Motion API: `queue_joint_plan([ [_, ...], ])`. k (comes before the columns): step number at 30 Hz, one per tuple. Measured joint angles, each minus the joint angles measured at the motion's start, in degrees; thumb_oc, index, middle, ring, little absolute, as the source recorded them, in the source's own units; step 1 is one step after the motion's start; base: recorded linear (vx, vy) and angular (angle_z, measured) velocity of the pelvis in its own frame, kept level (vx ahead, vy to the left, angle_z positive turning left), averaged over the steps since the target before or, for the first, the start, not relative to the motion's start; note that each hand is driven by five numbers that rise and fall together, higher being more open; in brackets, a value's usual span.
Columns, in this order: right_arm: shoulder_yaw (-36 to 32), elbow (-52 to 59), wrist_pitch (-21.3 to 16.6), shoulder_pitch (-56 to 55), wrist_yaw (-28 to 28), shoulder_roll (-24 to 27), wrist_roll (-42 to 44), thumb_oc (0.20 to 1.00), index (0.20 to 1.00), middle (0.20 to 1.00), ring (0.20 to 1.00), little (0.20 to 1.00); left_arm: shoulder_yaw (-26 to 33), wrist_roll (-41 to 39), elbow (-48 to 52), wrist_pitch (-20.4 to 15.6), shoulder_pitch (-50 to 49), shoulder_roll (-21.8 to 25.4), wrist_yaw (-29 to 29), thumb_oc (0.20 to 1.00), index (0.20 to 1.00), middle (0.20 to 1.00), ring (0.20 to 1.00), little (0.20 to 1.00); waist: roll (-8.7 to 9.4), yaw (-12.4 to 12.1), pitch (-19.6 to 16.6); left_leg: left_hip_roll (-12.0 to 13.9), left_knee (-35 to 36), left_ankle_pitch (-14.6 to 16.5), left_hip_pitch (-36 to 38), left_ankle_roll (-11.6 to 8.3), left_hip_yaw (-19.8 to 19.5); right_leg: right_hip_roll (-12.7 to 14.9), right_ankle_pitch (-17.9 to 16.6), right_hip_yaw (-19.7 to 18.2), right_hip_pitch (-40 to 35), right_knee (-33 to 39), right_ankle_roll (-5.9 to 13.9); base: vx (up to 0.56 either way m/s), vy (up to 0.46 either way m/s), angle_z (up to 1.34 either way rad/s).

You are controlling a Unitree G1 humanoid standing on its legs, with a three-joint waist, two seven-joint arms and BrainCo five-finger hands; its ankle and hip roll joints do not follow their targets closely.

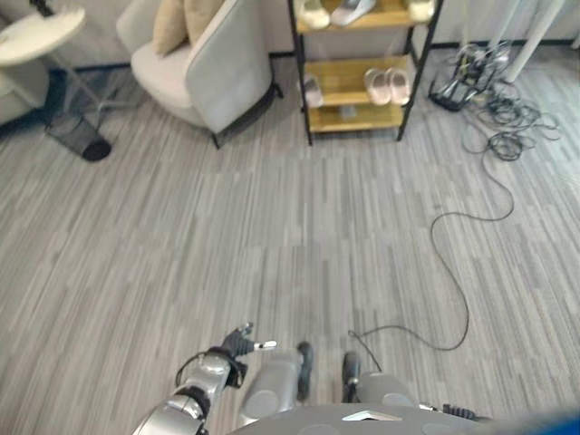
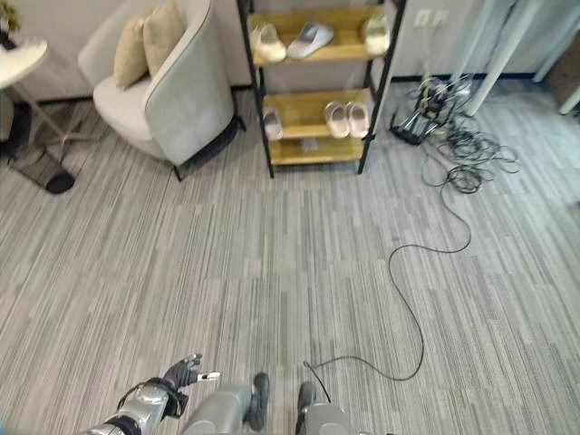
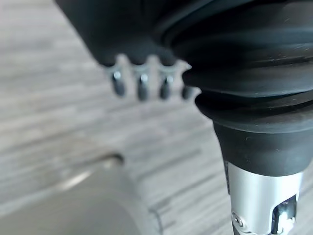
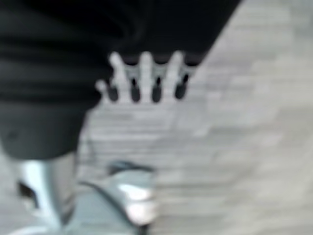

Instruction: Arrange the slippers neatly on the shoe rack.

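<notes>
A black-framed shoe rack [image 1: 311, 109] with wooden shelves stands against the far wall, well away from me. Its upper shelf [image 2: 344, 50] holds a cream slipper [image 2: 268, 42], a grey slipper [image 2: 311, 39] and another cream slipper [image 2: 376, 32]. On the lower shelf lie a single grey slipper [image 1: 312, 91] at the left and a pink pair [image 1: 388, 86] at the right. My left hand [image 1: 237, 344] hangs low near the floor, its fingers [image 3: 142, 85] relaxed and holding nothing. In its wrist view, my right hand [image 4: 146, 73] also hangs over bare floor with straight fingers.
A pale armchair [image 1: 213, 77] with two cushions stands left of the rack. Further left are a round white side table [image 1: 36, 36] and a dark wire bin [image 1: 77, 136]. A tangle of cables [image 1: 494, 109] lies right of the rack by white table legs. Striped grey floor [image 1: 272, 236] stretches between.
</notes>
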State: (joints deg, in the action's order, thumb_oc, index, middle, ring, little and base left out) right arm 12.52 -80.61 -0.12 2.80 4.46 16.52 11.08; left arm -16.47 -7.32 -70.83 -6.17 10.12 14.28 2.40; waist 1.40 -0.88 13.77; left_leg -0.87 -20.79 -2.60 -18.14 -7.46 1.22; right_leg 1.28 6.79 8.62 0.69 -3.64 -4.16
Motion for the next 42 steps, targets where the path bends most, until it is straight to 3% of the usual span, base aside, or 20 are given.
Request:
queue_joint_plan([
  [2,-1.0,1.2,-0.3,0.2,-0.1,0.5,-1.2,1.0,1.0,1.0,1.0,1.0,1.3,0.0,-3.3,-0.2,-1.3,-0.3,-0.3,1.0,1.0,1.0,1.0,1.0,-0.83,-0.9,-0.4,3.1,18.6,-1.3,2.0,-0.51,-3.5,-2.0,-1.1,-1.1,-2.8,4.5,0.35,0.34,0.223,-0.18],
  [5,-0.6,2.5,-0.4,2.3,-0.3,0.6,-2.4,1.0,1.0,1.0,1.0,1.0,4.2,2.1,-7.5,-0.1,-4.2,-1.0,-0.4,1.0,1.0,1.0,1.0,1.0,-1.23,-2.6,-3.9,1.7,18.5,-1.5,6.2,2.35,-2.7,-2.0,-1.6,-3.7,-4.8,5.5,2.38,0.4,0.337,-0.66],
  [6,-0.7,3.5,-0.4,1.2,-0.3,0.3,-2.4,1.0,1.0,1.0,1.0,1.0,5.3,2.4,-9.9,0.5,-4.4,-1.2,-0.4,1.0,1.0,1.0,1.0,1.0,-0.49,-1.9,-5.0,-1.3,16.3,0.4,8.9,6.31,-1.2,-0.3,-0.2,-3.5,-5.6,3.5,4.55,0.2,0.224,-0.56],
  [8,0.1,5.1,-0.9,1.9,-0.6,1.8,-2.4,1.0,1.0,1.0,1.0,1.0,5.0,2.4,-9.2,1.0,-6.7,-2.1,-1.1,1.0,1.0,1.0,1.0,1.0,-6.0,-1.6,-7.1,0.9,21.5,2.5,16.9,11.03,1.3,-2.2,2.3,-0.3,4.6,-19.3,8.72,0.22,0.18,-0.64],
  [11,1.4,8.4,-1.5,-0.3,-1.0,-1.5,-3.0,1.0,1.0,1.0,1.0,1.0,2.6,2.7,-7.3,0.9,-4.4,0.8,-2.2,1.0,1.0,1.0,1.0,1.0,-1.57,0.8,-7.5,-3.2,22.9,4.4,21.9,14.45,1.0,7.5,5.5,1.7,15.6,-41.5,9.36,0.29,0.105,0.02],
  [12,1.2,9.0,-1.6,-0.4,-1.3,-1.8,-3.2,1.0,1.0,1.0,1.0,1.0,0.5,4.3,-7.2,1.0,-2.9,0.8,-2.8,1.0,1.0,1.0,1.0,1.0,-0.95,1.8,-7.5,-3.8,23.8,5.5,25.3,13.92,0.8,10.6,4.9,1.6,17.2,-35.8,8.66,0.31,-0.007,0.11],
  [17,-1.1,8.6,-1.6,-0.4,-1.3,-2.7,-3.4,1.0,1.0,1.0,1.0,1.0,-1.5,6.3,-4.8,0.8,-0.2,-0.1,-2.9,1.0,1.0,1.0,1.0,1.0,-0.25,3.8,-7.5,-3.6,23.7,7.8,29.2,10.09,1.5,9.5,-6.2,-0.7,17.3,-2.1,11.25,0.3,-0.082,0.02],
  [21,-2.0,6.2,-1.5,-0.8,-1.2,-2.6,-3.4,1.0,1.0,1.0,1.0,1.0,-1.6,6.5,-4.7,0.4,0.8,-0.4,-3.7,1.0,1.0,1.0,1.0,1.0,-0.81,5.2,-7.0,-3.1,22.7,10.4,34.2,5.94,1.2,8.0,-11.0,-1.6,16.1,1.5,10.95,0.2,-0.133,0.09],
  [22,-2.1,5.5,-1.3,-1.8,-1.2,-2.5,-3.5,1.0,1.0,1.0,1.0,1.0,-1.5,6.8,-4.6,0.4,0.6,-0.2,-3.9,1.0,1.0,1.0,1.0,1.0,0.48,5.3,-7.2,-3.2,21.5,11.7,35.6,3.98,0.9,7.3,-11.8,-1.9,14.2,1.5,9.62,0.23,-0.182,0.14],
  [23,-3.0,5.4,-0.9,-2.9,-1.2,-1.8,-3.5,1.0,1.0,1.0,1.0,1.0,-1.5,6.8,-4.6,0.4,0.0,-0.8,-4.2,1.0,1.0,1.0,1.0,1.0,-1.11,5.2,-7.2,-1.6,20.1,12.5,37.1,2.65,0.9,5.8,-15.2,-2.0,13.1,0.2,7.18,0.24,-0.171,-0.06],
  [24,-3.1,5.0,-0.5,-3.3,-1.2,-1.0,-3.5,1.0,1.0,1.0,1.0,1.0,-1.3,6.8,-4.7,0.4,-1.1,-1.8,-4.3,1.0,1.0,1.0,1.0,1.0,-3.19,4.8,-7.5,0.5,16.9,12.4,37.1,2.4,1.2,3.6,-14.6,-2.2,11.5,0.6,5.31,0.38,-0.391,-0.37],
  [26,-2.9,4.4,-0.4,-4.0,-1.2,-0.6,-3.5,1.0,1.0,1.0,1.0,1.0,0.0,6.8,-4.8,0.4,-3.5,-3.2,-4.4,1.0,1.0,1.0,1.0,1.0,-2.19,4.8,-6.9,1.7,11.3,12.2,34.6,0.63,-1.3,2.9,-12.8,-3.1,6.1,2.4,1.06,0.34,-0.421,-0.16],
  [30,-2.8,5.0,-0.4,-3.7,-1.2,0.5,-3.4,1.0,1.0,1.0,1.0,1.0,1.2,6.7,-3.6,-0.7,-3.7,-3.0,-5.1,1.0,1.0,1.0,1.0,1.0,-2.55,3.9,-8.4,6.4,11.7,9.0,27.6,-0.57,-5.5,0.9,-8.9,-1.5,4.2,0.9,1.88,0.15,-0.277,0.17],
  [33,-2.8,4.9,-0.3,-3.2,-1.1,0.0,-3.2,1.0,1.0,1.0,1.0,1.0,1.3,5.9,-3.9,-0.6,-1.7,-2.5,-5.3,1.0,1.0,1.0,1.0,1.0,0.33,3.6,-7.9,5.7,-5.0,7.2,18.5,-3.4,-6.7,1.5,-6.6,1.3,1.8,1.5,2.34,0.05,-0.269,0.62],
  [34,-2.7,4.9,-0.4,-3.0,-1.2,0.0,-2.7,1.0,1.0,1.0,1.0,1.0,1.3,5.6,-3.9,-0.6,-1.5,-2.4,-5.2,1.0,1.0,1.0,1.0,1.0,1.55,2.9,-7.1,5.6,-12.5,2.9,14.4,-4.11,-6.0,1.8,-6.1,1.9,0.8,1.6,1.08,0.15,-0.257,0.32],
  [35,-0.1,5.2,-0.7,-1.9,-1.3,0.0,-2.7,1.0,1.0,1.0,1.0,1.0,1.6,5.4,-3.4,-0.6,-1.7,-1.7,-5.3,1.0,1.0,1.0,1.0,1.0,3.51,1.0,-6.1,6.8,-19.7,-3.0,11.1,-1.78,-2.1,2.0,-5.3,2.7,-2.2,3.2,-0.58,0.2,-0.153,0.43],
  [36,0.7,4.8,-0.9,-0.9,-1.5,0.0,-2.8,1.0,1.0,1.0,1.0,1.0,1.2,5.4,-2.8,-0.7,-1.5,-1.1,-5.3,1.0,1.0,1.0,1.0,1.0,3.73,0.9,-5.6,8.0,-20.9,0.7,9.3,-0.16,-0.3,1.6,-4.4,4.1,-3.5,3.9,-2.04,0.35,-0.056,0.72],
  [38,0.9,4.8,-0.9,1.1,-2.6,0.4,-2.8,1.0,1.0,1.0,1.0,1.0,1.1,5.5,-2.0,-0.7,-1.0,-0.8,-5.3,1.0,1.0,1.0,1.0,1.0,3.93,0.4,-4.9,7.1,3.0,4.2,7.9,1.27,4.1,0.6,-3.4,6.9,-6.4,7.6,0.17,0.37,0.098,0.72],
  [40,0.9,4.3,-1.4,2.6,-3.3,0.4,-2.7,1.0,1.0,1.0,1.0,1.0,1.1,5.6,-2.2,-0.7,-2.2,-0.9,-5.4,1.0,1.0,1.0,1.0,1.0,1.95,-0.3,-4.8,7.0,23.9,-0.9,7.9,0.48,3.1,-1.8,-2.8,6.9,-7.4,8.9,4.22,0.32,0.128,0.06],
  [42,0.9,4.3,-2.0,4.0,-4.0,0.1,-2.8,1.0,1.0,1.0,1.0,1.0,0.8,5.6,-3.2,-0.3,-3.3,-0.8,-5.5,1.0,1.0,1.0,1.0,1.0,0.49,-0.8,-3.7,6.9,26.6,-4.5,5.3,0.58,1.5,-3.4,-1.7,6.2,-9.9,8.9,5.4,0.41,0.212,-0.35],
])
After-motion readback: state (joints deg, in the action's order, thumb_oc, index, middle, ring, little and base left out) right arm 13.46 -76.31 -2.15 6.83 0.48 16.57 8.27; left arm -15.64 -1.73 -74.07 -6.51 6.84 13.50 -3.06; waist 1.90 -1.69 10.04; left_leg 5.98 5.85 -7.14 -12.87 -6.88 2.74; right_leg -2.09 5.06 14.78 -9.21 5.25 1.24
